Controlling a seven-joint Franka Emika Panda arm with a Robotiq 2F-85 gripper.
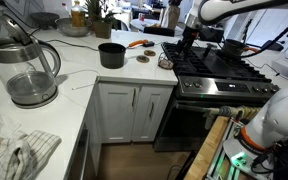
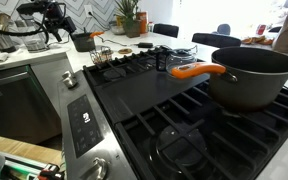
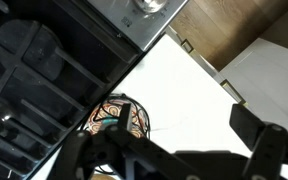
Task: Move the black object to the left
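The black object (image 1: 111,55) is a short, wide matte black pot standing on the white counter, left of the stove. It also shows in an exterior view (image 2: 82,41) at the far back. It is out of the wrist view. My gripper (image 1: 189,42) hangs above the stove's left edge, to the right of the pot and apart from it. It shows in both exterior views (image 2: 54,32). In the wrist view the gripper (image 3: 189,130) is open and empty near the small patterned jar on the white counter.
A glass kettle (image 1: 26,72) stands at the counter's near left. Two small tan discs (image 1: 142,58) and a small patterned jar (image 1: 166,62) (image 3: 117,118) lie between pot and stove. A large pot with an orange handle (image 2: 249,75) sits on the stove grates (image 3: 34,70).
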